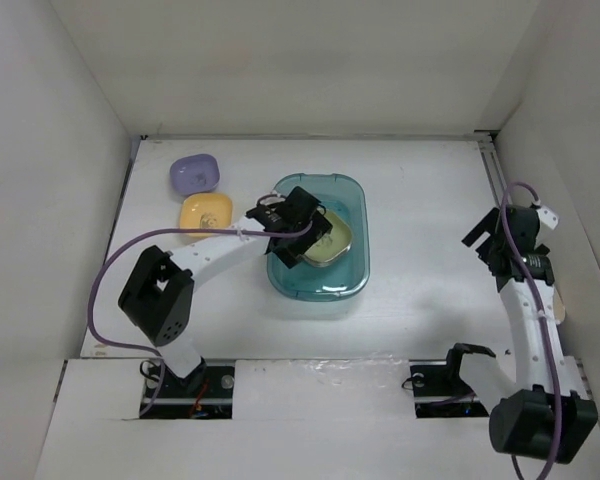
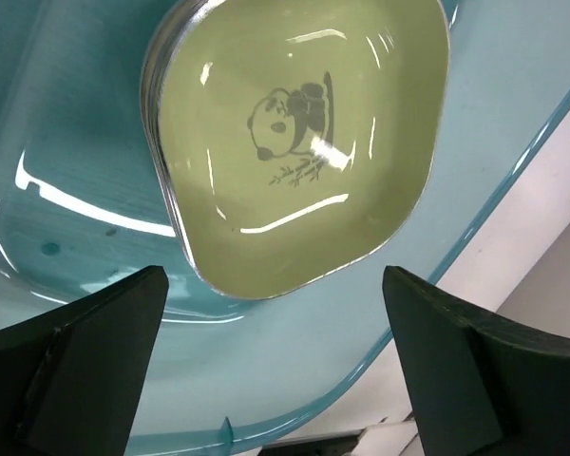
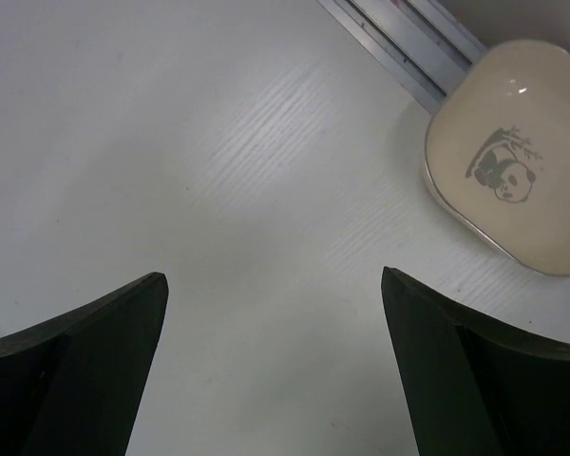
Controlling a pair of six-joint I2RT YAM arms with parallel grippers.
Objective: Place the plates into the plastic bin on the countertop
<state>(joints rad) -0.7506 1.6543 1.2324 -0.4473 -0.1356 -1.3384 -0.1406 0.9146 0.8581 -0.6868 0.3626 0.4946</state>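
Your left fingers (image 2: 76,370) are spread wide over the bin (image 2: 76,171), and the green plate (image 2: 294,142) lies inside it just ahead of them. Your right fingers (image 3: 76,370) are spread too, above the surface (image 3: 218,142), with the cream plate (image 3: 518,161) ahead to their right. The purple plate (image 1: 195,173) and the yellow plate (image 1: 205,211) sit outside the bin, left of your left fingers.

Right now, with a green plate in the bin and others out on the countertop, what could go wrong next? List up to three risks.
1. The left gripper hangs open just over the green plate in the bin; rising, a finger might clip the bin's wall.
2. The cream plate lies beside the metal rail; the right gripper may strike the rail grasping it.
3. The purple plate and yellow plate sit close together; taking one could shove the other.
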